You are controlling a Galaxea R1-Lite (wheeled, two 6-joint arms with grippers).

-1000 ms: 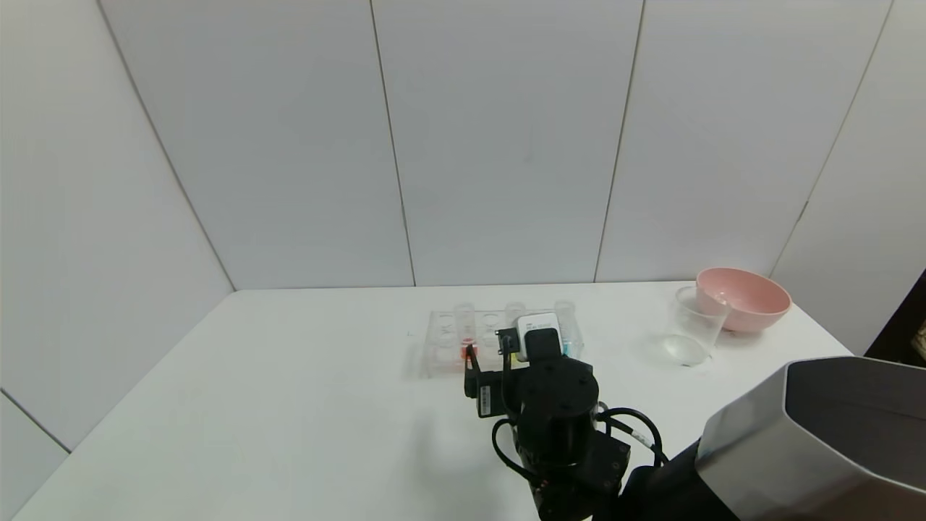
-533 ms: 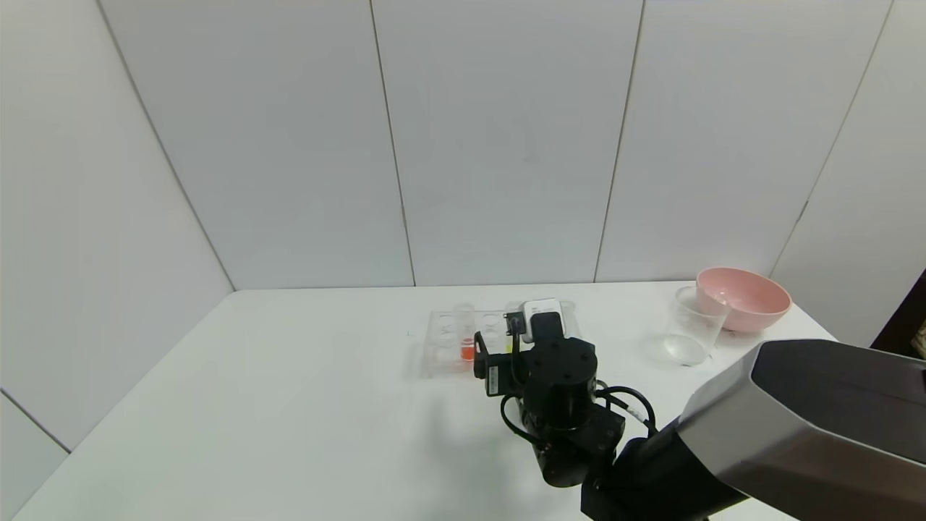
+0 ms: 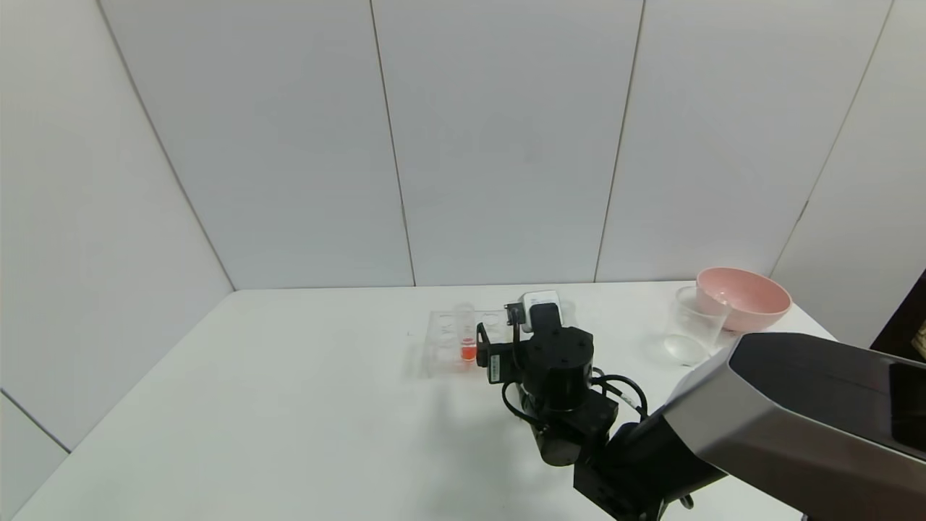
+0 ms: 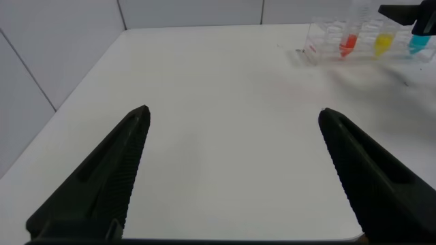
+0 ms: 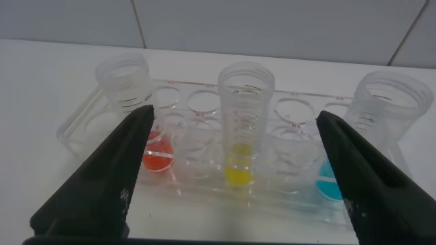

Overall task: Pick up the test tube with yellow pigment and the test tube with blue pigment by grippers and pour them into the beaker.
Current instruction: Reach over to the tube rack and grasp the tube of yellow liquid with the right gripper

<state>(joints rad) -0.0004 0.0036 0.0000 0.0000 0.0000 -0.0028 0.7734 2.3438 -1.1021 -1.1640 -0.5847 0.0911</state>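
The right hand (image 5: 231, 180) is held wide open just in front of the rack (image 5: 204, 136), with one finger (image 5: 102, 184) on each side of the yellow tube (image 5: 243, 122); nothing is gripped, and the fingers are clear of the glass. The yellow tube stands upright in the middle of the rack, between the red tube (image 5: 133, 102) and the blue tube (image 5: 381, 129), all three in the rack's front row. In the head view, the rack (image 3: 445, 340) is seen near the middle of the bench's (image 3: 253, 405) far edge, partly hidden by the right arm (image 3: 557, 376). The beaker (image 3: 693, 324) stands upright toward the far right corner, just beside the pink bowl (image 3: 745, 298). The left hand (image 4: 231, 177) is also spread wide and empty, held over bare bench well away from the rack, toward the near left.
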